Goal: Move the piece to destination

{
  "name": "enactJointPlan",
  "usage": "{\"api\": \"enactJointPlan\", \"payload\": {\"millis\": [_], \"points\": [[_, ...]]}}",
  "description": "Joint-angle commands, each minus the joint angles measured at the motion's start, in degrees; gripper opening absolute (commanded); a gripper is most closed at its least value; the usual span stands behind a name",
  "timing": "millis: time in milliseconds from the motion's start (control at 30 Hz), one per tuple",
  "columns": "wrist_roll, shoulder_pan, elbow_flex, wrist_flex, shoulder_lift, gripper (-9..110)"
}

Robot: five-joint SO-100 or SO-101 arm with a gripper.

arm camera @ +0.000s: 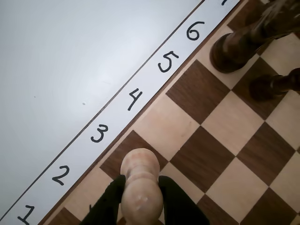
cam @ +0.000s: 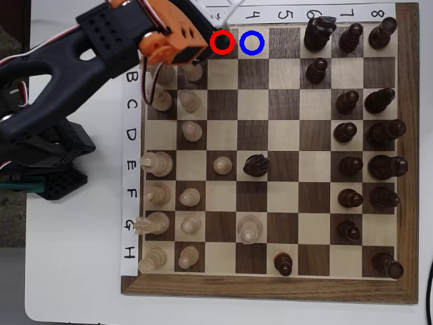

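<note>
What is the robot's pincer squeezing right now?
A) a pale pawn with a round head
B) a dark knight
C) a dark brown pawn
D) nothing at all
A: in the wrist view the pincer has its two black fingers pressed on either side of the pale pawn.

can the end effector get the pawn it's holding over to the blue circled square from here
Probably yes. The end effector grips the pale pawn beside the red circle, and the blue-circled square next to it is empty, with the nearest dark piece two squares further along.
</note>
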Motion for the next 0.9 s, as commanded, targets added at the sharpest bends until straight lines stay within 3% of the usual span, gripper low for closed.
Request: {"api": "enactJointPlan", "payload": {"millis": [0,867], "points": [[-0.4,0.4,-3.8,0.8,4.2,2],[-2.6,1.1,-10.5,2.5,3.9,1]]}}
